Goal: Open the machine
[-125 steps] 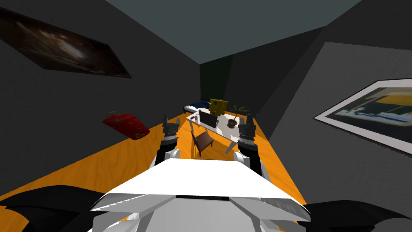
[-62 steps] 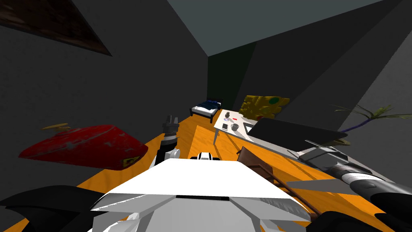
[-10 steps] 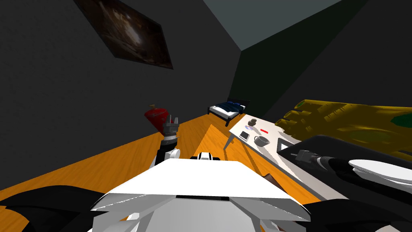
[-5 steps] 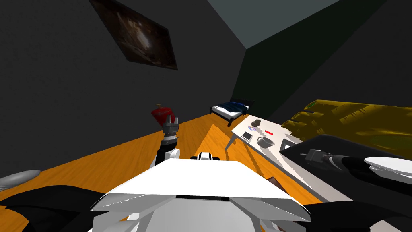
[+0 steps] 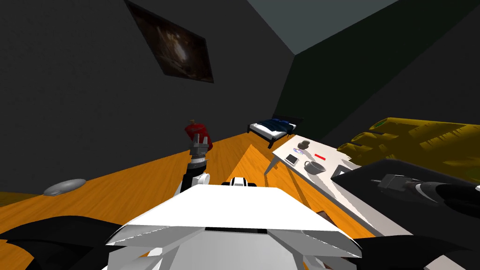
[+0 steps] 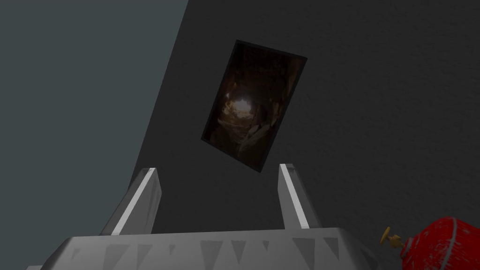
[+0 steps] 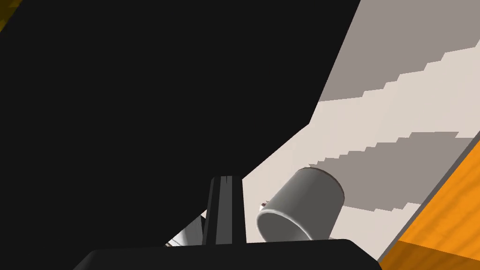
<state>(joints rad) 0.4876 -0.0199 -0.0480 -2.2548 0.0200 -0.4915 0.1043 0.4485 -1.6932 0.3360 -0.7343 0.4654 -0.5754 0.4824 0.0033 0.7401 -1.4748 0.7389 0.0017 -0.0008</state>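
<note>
While the right gripper (image 5: 375, 180) lies low over the broad, flat black lid of the laptop (image 5: 361, 174), the step in hand looks like the approach to that lid and not yet the lift. The laptop sits on the long white table (image 5: 287, 151) at the robot's right side and is taken to be the machine meant. The right wrist view shows the two blades pressed together into one dark strip, clenched on nothing. The black panel spreads beyond them, and a plain grey cylindrical mug (image 7: 300, 206) stands just beside them on the tabletop. Whether the tips touch the lid cannot be told. The left gripper (image 5: 199, 143) hangs out in front of the chest, well apart from the table, its fingers spread and empty. The next move probably calls for finding the lid's free edge, setting the thin blades under or against it, and swinging it up about its hinge. The mug stands close enough to be knocked, so the hand should keep clear of it.
</note>
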